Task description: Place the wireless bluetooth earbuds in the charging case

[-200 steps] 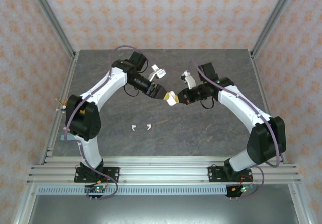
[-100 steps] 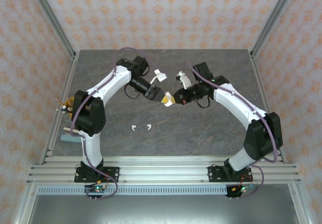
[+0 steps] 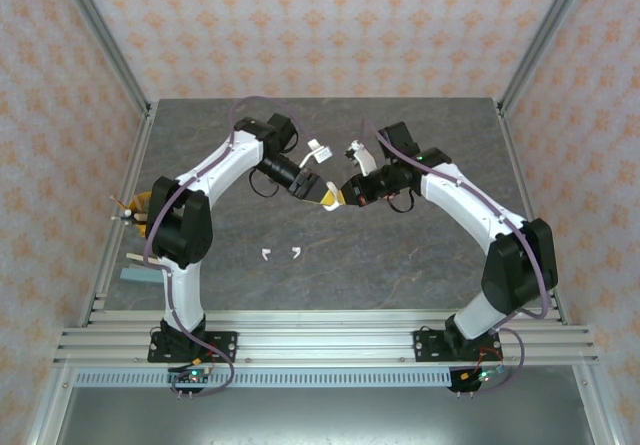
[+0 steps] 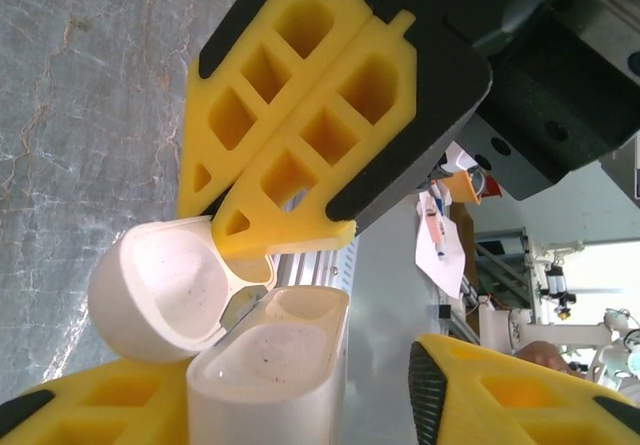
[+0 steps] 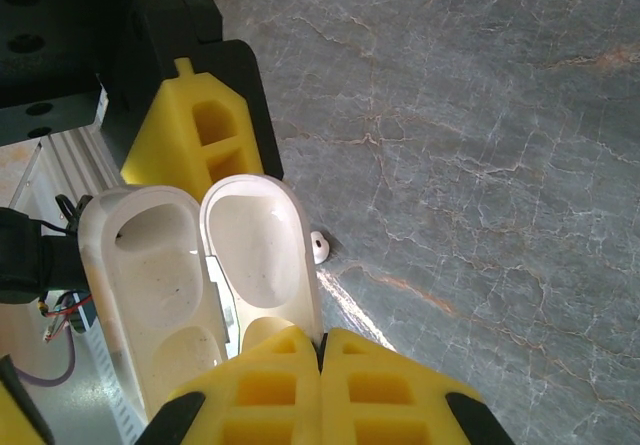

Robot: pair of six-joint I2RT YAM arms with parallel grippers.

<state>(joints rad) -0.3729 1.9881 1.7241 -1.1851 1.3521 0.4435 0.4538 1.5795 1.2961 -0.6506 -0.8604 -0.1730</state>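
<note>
Pinching the open charging case by its lid, seemingly, in the clenched right gripper; left gripper unclenched around it. Could pop free or twist if squeezed off-centre. White earbuds down on the table, close together.

Both arms bend inward, tips meeting; left tool parted, right tool pinched together
</note>
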